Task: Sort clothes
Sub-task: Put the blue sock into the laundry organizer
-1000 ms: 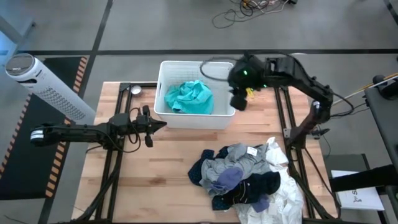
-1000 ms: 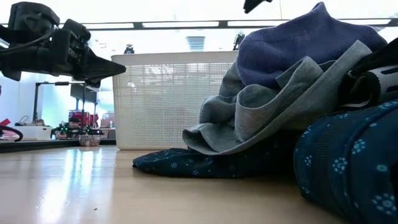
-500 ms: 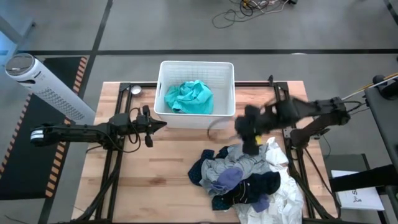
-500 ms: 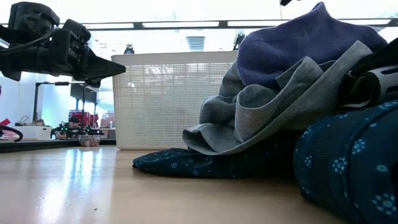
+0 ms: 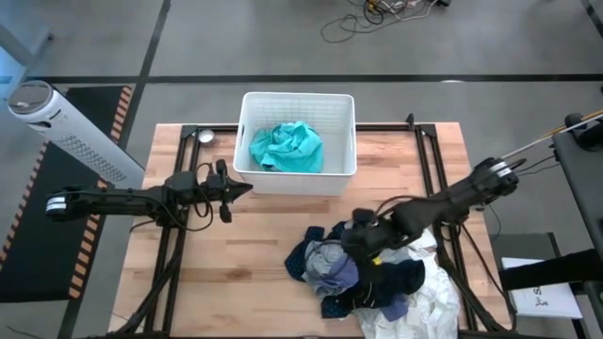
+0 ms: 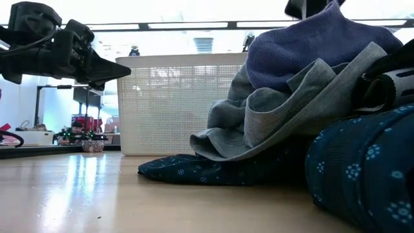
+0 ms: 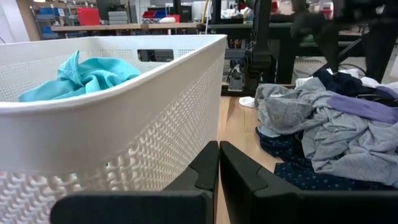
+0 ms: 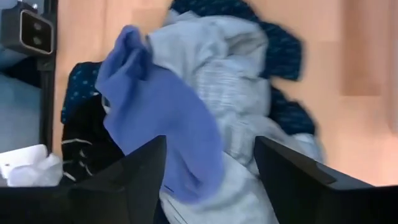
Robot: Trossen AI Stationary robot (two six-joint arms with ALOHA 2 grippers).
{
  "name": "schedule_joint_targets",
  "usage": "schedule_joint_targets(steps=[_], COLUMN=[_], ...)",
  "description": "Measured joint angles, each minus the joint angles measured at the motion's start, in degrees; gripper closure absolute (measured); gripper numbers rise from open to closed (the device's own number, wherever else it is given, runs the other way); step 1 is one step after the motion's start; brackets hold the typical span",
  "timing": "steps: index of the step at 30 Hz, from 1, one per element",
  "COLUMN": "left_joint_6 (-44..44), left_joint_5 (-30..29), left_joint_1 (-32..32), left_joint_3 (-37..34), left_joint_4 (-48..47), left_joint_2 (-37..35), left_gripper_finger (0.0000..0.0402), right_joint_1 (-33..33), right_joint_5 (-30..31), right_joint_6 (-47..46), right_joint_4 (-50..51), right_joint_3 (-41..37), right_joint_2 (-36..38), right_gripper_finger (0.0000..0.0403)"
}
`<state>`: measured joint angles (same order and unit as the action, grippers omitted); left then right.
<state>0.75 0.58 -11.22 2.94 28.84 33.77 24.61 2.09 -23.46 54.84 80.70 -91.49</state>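
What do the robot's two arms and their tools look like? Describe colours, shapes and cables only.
Both arms are dark, nearly black, slim and jointed. The left tool tapers to a narrow point, its two fingers flat, matte black wedges. A thin black cable loops beside the right arm near its tool, whose fingers are broad, black and angular.
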Motion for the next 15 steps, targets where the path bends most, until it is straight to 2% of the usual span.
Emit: schedule_joint_targets(steps=[7, 15], left_joint_6=[0.0, 0.0], left_joint_5=[0.0, 0.0], left_joint_1=[0.0, 0.0], left_joint_3=[0.0, -0.1], left_joint_4=[-0.1, -0.2], left_joint_2=[0.1, 0.3], left_gripper_finger=[0.0400, 0.0400], right_joint_1=[0.5, 0.7], right_joint_5=[-8.4, -8.6], right_joint_6=[1.0, 1.6], right_joint_4=[-4.8, -8.1], right_joint_3=[1.0, 1.5], right_joint_2=[-7.5, -8.8], right_gripper_finger=[0.0135, 0.0126])
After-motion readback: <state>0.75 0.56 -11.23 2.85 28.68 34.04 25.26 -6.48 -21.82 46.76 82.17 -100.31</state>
